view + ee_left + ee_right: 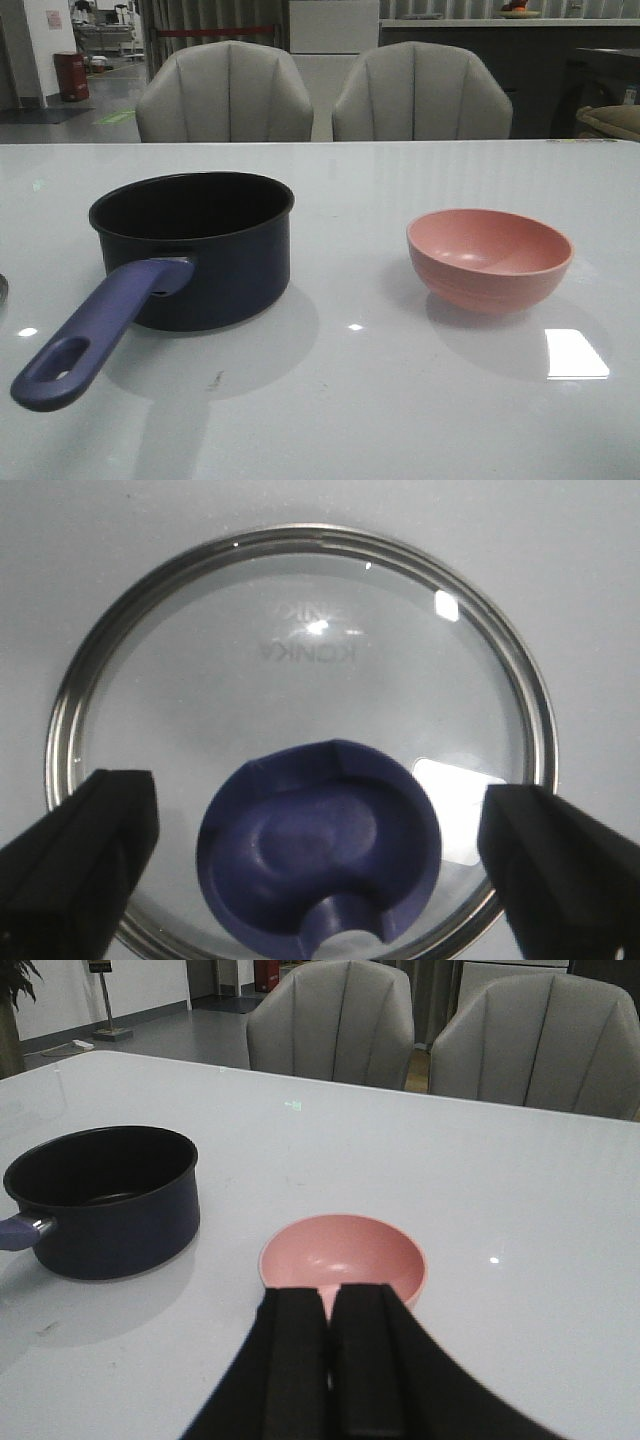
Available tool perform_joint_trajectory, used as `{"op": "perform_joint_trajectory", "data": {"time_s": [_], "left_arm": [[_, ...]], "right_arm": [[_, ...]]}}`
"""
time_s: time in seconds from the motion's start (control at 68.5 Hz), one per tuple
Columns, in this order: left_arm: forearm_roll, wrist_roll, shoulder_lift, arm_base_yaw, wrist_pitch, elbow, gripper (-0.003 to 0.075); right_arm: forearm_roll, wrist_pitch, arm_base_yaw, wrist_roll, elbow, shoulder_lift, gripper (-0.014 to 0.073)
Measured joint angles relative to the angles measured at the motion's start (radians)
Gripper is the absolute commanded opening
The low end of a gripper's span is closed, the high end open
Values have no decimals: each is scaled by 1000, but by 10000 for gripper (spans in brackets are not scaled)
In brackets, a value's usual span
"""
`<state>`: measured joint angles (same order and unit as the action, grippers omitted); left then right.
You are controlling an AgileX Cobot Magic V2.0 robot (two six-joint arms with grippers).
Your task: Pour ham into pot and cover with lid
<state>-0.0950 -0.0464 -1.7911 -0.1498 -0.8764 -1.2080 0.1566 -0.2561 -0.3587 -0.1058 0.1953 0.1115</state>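
The dark navy pot (200, 255) stands left of centre on the white table, its purple-blue handle (95, 330) pointing toward the front left; it also shows in the right wrist view (110, 1205). The glass lid (300, 660) lies flat on the table under my left gripper (320, 865), which is open with one finger on each side of the dark-blue knob (320, 850) and touching nothing. My right gripper (330, 1295) is shut and empty, well short of the pink bowl (345, 1255). No ham shows in the bowl (490, 255) or in the pot. Neither gripper appears in the front view.
The table (350, 400) is glossy white with light glare spots. Two grey chairs (225, 95) (420, 95) stand behind its far edge. A gap of bare table separates pot and bowl.
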Motion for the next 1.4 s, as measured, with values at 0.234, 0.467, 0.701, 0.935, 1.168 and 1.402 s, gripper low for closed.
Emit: {"op": "perform_joint_trajectory", "data": {"time_s": [0.234, 0.467, 0.701, 0.935, 1.168, 1.402], "left_arm": [[2, -2, -55, 0, -1, -2, 677], [6, -2, -58, 0, 1, -2, 529], [6, -2, -58, 0, 10, -4, 307], [8, -2, -58, 0, 10, -4, 258], [8, -2, -64, 0, -25, -54, 260], [2, -2, -44, 8, -85, -194, 259]], "right_arm": [[0, 0, 0, 0, 0, 0, 140], [0, 0, 0, 0, 0, 0, 140], [0, 0, 0, 0, 0, 0, 140], [0, 0, 0, 0, 0, 0, 140], [0, 0, 0, 0, 0, 0, 140], [0, 0, 0, 0, 0, 0, 140]]}}
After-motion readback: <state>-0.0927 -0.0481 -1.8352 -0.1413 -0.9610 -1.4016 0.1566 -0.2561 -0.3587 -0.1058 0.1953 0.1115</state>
